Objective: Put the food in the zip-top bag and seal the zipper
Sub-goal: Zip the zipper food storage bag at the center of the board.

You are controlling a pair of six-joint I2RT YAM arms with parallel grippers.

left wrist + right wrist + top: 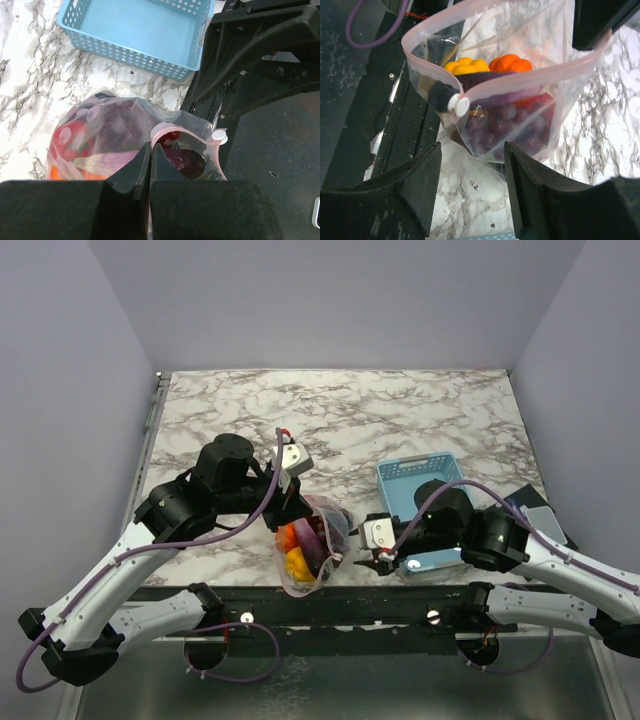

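Where your left pincer [150, 150] stands: clenched on the mouth edge of the bag [312, 550], its two fingers pressed flat together with the plastic pinched between them.
Your right pincer [472, 147]: released, jaws wide apart and pointing at the bag's lower side. It is just beside the bag, and you cannot tell from these views whether a fingertip touches the plastic.
Pink strip [530, 80]: unsealed. It curves round as an open loop, one side lifted by your left pincer and the other bowing towards your right one.
Slider [457, 105]: a small white tab sitting on the strip at the end of the mouth nearest the table's front edge.
Food in the bag: the dark grapes [510, 122] lie lowest against the clear wall. The purple eggplant [480, 80] is across them, just under the strip. A yellow piece [465, 65] and an orange piece [512, 63] are side by side behind it. A red piece [67, 135] shows through the wall on the far side.
Where the bag sits: on the marble table [400, 410] at its near edge, between your two arms, with its open mouth hanging over the dark front rail [380, 600].
Basket [420, 472]: light blue, on the right half of the table behind your right arm, apart from the bag.
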